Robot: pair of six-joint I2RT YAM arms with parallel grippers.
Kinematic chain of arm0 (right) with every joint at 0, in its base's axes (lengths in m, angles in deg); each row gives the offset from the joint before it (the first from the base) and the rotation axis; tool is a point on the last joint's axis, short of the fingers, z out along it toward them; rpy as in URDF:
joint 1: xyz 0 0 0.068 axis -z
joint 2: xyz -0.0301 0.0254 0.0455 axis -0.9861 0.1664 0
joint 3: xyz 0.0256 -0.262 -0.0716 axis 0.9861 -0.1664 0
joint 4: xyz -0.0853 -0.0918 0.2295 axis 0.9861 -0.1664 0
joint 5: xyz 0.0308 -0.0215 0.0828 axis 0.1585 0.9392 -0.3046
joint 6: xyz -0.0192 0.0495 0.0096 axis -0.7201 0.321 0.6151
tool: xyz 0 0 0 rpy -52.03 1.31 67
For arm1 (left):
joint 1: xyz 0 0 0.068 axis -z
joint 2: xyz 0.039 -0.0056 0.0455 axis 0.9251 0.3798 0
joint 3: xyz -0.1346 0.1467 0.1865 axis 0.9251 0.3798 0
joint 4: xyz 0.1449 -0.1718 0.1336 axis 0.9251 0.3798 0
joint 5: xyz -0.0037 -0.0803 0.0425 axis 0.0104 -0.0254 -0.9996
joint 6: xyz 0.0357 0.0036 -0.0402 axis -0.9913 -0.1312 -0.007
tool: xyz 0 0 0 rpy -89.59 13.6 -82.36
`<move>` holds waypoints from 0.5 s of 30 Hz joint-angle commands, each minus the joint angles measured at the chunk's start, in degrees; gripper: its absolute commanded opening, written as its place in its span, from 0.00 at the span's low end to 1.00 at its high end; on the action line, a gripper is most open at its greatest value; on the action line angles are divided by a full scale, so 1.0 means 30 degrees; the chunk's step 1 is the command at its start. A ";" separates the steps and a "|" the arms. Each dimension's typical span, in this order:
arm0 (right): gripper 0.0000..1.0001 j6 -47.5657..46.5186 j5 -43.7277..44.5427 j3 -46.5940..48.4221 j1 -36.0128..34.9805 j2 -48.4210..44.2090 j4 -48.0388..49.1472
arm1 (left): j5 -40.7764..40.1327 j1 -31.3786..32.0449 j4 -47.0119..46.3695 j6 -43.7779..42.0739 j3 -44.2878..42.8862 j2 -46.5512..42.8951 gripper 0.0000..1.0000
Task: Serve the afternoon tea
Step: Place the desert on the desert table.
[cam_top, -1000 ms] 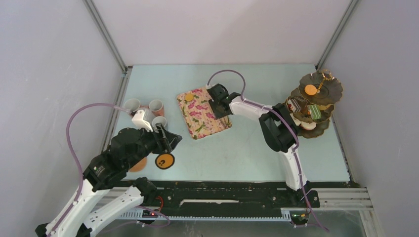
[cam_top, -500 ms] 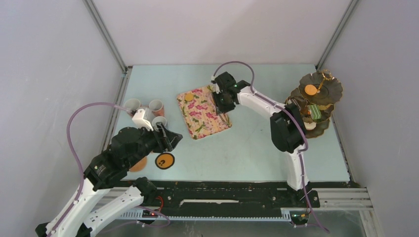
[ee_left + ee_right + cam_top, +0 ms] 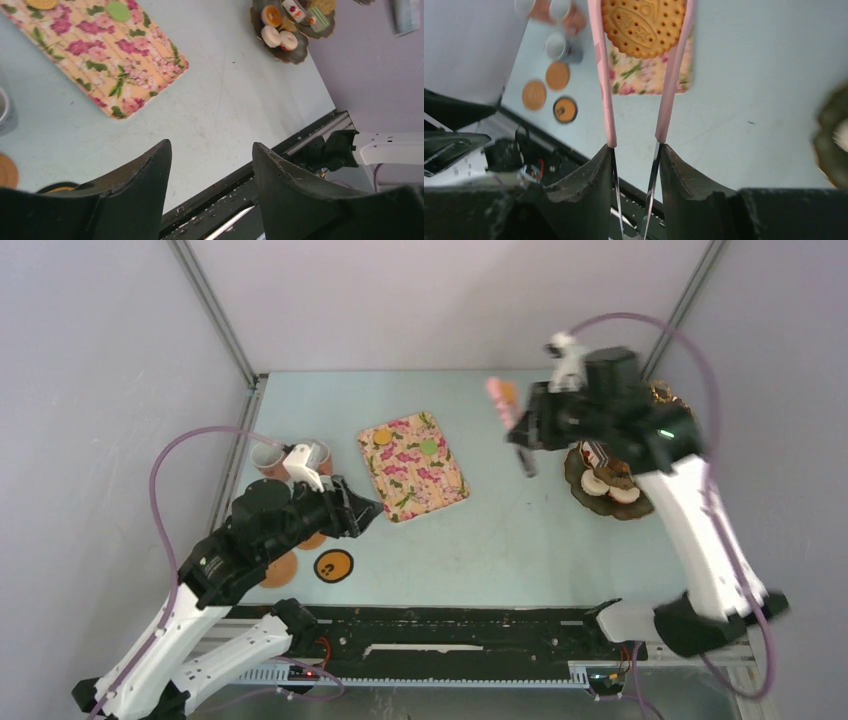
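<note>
The right gripper (image 3: 635,150) is clenching its dark fingers on the two thin metal shanks of the pink-sleeved tongs (image 3: 600,75). The tongs' tips are pinching a round golden biscuit (image 3: 644,24) with a stamped centre and rows of pinholes round its rim. In the overhead view this biscuit is hanging in the air above the pale blue table (image 3: 500,540), toward 1 o'clock, between the floral rectangular tray (image 3: 415,485) and the dark three-tier scalloped stand (image 3: 612,512). Motion blur is smearing the tongs there.

The stand is sitting at 3 o'clock with its wavy-edged tiers already bearing food. White iced ring donuts (image 3: 271,34) are lying on the lowest tier, and a cream cake slice (image 3: 294,9) with red flecks is lying higher up. The right arm is hiding the upper tiers from above.

The tray is lying flat near the centre, toward 11 o'clock. It is carrying a smooth green macaron (image 3: 428,446) and a second round biscuit (image 3: 383,438) near its far edge, the two apart.

The left gripper (image 3: 211,150) is hovering released at 8 o'clock, its wedge-shaped black fingers spread with nothing between them. Two pink-orange mugs (image 3: 559,7) and a grey mug (image 3: 557,45) are standing upright at 9 to 10 o'clock. Two plain cork-coloured round coasters (image 3: 557,75) and a dark-rimmed round coaster (image 3: 565,109) are lying flat on the table near them, toward 8 o'clock.
</note>
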 commanded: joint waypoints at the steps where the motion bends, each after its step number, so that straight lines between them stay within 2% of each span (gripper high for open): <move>1: 0.00 0.0159 0.0108 0.0632 0.3785 -0.3199 -0.4737 | 0.2716 -0.0218 -0.2282 -0.1675 -0.1385 0.1892 0.66; 4: 0.00 -0.0577 0.0424 0.1073 0.6980 -0.4414 -0.6587 | 0.3849 -0.0228 -0.2678 -0.2364 -0.2492 0.3174 0.66; 8: 0.00 -0.1281 0.1447 0.1463 1.0473 -0.4351 -0.8084 | 0.4766 -0.0327 -0.1894 -0.3633 -0.4326 0.4664 0.66; 11: 0.00 -0.1333 0.1954 0.1653 1.1649 -0.3935 -0.8761 | 0.4685 -0.0315 -0.0934 -0.4870 -0.5244 0.5153 0.66; 15: 0.00 -0.0830 0.4306 0.1683 1.2278 -0.3206 -1.0358 | 0.4361 -0.0078 -0.0512 -0.5519 -0.4962 0.4798 0.67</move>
